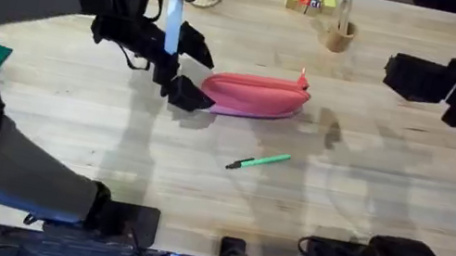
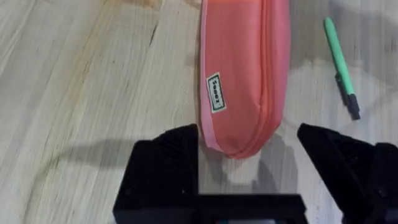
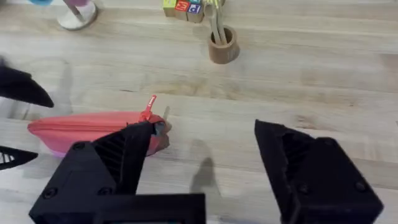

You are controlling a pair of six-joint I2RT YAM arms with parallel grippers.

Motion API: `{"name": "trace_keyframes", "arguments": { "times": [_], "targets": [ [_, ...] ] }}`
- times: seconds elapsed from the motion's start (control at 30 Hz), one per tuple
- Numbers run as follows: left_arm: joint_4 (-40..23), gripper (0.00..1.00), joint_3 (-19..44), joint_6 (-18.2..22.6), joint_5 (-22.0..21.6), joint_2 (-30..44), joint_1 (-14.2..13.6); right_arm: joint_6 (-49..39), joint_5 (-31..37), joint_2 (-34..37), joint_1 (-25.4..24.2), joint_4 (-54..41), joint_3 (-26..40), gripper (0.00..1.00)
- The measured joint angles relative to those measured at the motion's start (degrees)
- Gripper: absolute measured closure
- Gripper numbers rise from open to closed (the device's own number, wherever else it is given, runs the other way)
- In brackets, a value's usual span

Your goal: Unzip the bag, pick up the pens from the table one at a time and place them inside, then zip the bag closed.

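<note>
The green pen (image 1: 258, 162) is lying on the tabletop (image 1: 363, 218), nearest the arm bases and just in front of the bag (image 1: 254, 95). The bag is lying zipped behind it, pull tab (image 3: 149, 109) sticking up at its right end. The left gripper (image 2: 249, 155) is sitting wide open, straddling the bag's left end without holding it. The right gripper (image 3: 205, 168) is hovering wide open and holding nothing, over bare wood to the bag's right.
</note>
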Motion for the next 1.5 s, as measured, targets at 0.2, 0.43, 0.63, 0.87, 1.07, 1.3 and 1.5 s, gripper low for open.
{"name": "trace_keyframes", "arguments": {
  "times": [0.2, 0.43, 0.63, 0.87, 1.07, 1.3, 1.5],
  "targets": [
    [0.9, 0.140, 0.1, 0.0, 1.4, 0.1, -0.4, 0.0, 0.0, 0.0, 0.0, 0.0, 0.0, 0.006],
    [1.0, 0.918, 0.1, 0.2, 2.1, 0.1, -0.4, 0.0, 0.0, 0.0, 0.0, 0.0, 0.0, 0.006],
    [1.0, 0.956, 0.1, 0.2, 2.0, 0.1, -0.6, 0.0, 0.0, 0.0, 0.0, 0.0, 0.0, 0.006],
    [1.0, 0.956, 0.1, 0.2, 2.0, 0.1, -0.6, 1.4, -2.9, 0.0, 0.0, 1.9, 0.0, 0.006],
    [1.0, 0.957, 0.1, 0.2, 2.0, 0.1, -0.6, 2.8, -7.1, 4.0, 0.0, 2.1, 1.8, 0.006],
    [1.0, 0.957, 0.1, 0.2, 2.0, 0.1, -0.6, 4.5, -8.4, 15.5, 2.3, -4.7, 11.8, 0.006],
    [1.0, 0.957, 0.1, 0.2, 2.0, 0.1, -0.6, 4.9, -9.2, 27.5, 5.3, -15.0, 22.2, 0.006]
  ]
}}
